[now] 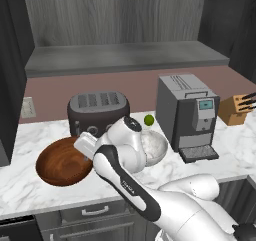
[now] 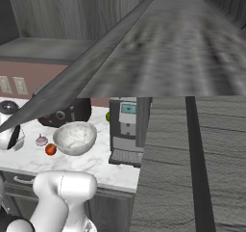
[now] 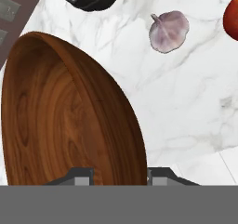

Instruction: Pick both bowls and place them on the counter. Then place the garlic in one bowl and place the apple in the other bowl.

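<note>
You have the glossy reddish-brown wooden bowl (image 3: 69, 116) pinched by its rim in the narrow-set gripper (image 3: 118, 174), low over the white marble counter (image 1: 30, 190). The white grey-marbled bowl (image 2: 74, 137) already sits there, with the whitish-pink garlic bulb (image 3: 168, 31) and red apple (image 2: 50, 149) just beside it. Left for you, I judge: release this bowl, then load both.
</note>
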Controlling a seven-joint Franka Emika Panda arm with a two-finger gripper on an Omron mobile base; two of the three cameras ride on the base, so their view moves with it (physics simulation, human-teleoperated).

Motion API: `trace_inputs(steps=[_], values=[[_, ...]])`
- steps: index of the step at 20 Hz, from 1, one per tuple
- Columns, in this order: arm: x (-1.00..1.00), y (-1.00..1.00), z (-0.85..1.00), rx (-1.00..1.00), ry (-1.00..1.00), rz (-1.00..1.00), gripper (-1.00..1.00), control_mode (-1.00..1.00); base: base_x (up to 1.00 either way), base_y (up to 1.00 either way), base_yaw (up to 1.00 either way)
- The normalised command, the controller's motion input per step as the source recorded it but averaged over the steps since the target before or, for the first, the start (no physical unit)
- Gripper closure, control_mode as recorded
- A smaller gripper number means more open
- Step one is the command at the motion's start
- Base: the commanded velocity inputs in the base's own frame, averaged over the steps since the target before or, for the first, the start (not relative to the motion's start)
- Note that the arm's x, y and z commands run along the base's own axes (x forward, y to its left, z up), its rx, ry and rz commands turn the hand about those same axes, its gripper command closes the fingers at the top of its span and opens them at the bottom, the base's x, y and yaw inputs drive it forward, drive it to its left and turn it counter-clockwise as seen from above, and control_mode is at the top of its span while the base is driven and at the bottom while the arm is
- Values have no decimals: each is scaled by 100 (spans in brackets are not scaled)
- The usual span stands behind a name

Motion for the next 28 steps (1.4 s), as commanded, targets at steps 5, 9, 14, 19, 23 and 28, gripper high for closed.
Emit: trace_inputs(steps=[5, 9, 14, 19, 23, 28], values=[[26, 22, -24, 0, 2, 1, 100, -100, 0, 0, 0], [15, 24, -24, -2, 6, 0, 100, -100, 0, 0, 0], [7, 18, -20, -2, 7, 0, 100, -100, 0, 0, 0], [5, 0, -5, 1, 2, 0, 100, -100, 0, 0, 0], [8, 0, -14, 2, 0, 0, 100, -100, 0, 0, 0], [5, 0, -29, 1, 0, 0, 100, -100, 0, 0, 0]])
